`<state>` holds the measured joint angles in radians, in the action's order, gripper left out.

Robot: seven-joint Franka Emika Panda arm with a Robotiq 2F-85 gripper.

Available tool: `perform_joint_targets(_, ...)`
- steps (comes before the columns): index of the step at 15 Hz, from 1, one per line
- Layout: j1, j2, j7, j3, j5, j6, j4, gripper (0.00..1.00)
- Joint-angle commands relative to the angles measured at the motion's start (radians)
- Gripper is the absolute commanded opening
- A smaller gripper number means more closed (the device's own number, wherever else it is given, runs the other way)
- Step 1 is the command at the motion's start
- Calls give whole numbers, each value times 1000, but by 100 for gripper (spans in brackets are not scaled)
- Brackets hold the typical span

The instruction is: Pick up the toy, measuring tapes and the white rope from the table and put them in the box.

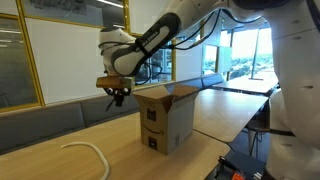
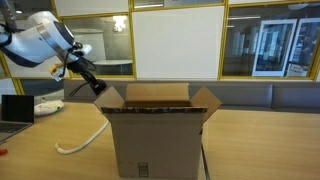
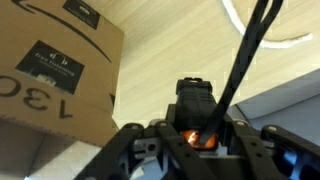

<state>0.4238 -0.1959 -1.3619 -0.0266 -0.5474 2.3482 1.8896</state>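
A dark item with an orange patch, judged to be a measuring tape (image 3: 197, 112), is seen in the wrist view clamped between the fingers of the gripper (image 3: 197, 138), the jaws being drawn in against its sides; a black strap (image 3: 245, 60) hangs from it across that view. The gripper (image 1: 117, 94) is held in the air just beside the box (image 1: 165, 120), at the level of the raised side flap and not yet over the opening, so the carried item is judged to be on its way to release inside. The height is presumably kept so that the flaps can be cleared. The white rope (image 1: 92, 150) is left lying in a loose curve on the table (image 1: 50, 140), below the gripper and on the side away from the box, apart from both. The toy is judged to be the white item on the table beside the laptop, and the box interior is hidden. The box (image 2: 160, 140) is stood upright with all flaps open. The table surface is of pale wood; behind the gripper (image 2: 96, 86) an upholstered bench, yellow-framed glass partitions and large windows are seen
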Motion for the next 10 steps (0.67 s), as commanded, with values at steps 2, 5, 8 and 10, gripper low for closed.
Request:
perform_joint_targets(2, -43, 255, -171, 93, -139, -148, 99, 19)
perform_joint_targets(5, -116, 394, -205, 143, -98, -290, 133, 19)
perform_joint_targets(8, -215, 505, -165, 131, -47, -345, 187, 19)
perform_joint_targets(10, -285, 525, -130, 99, -9, -317, 214, 19)
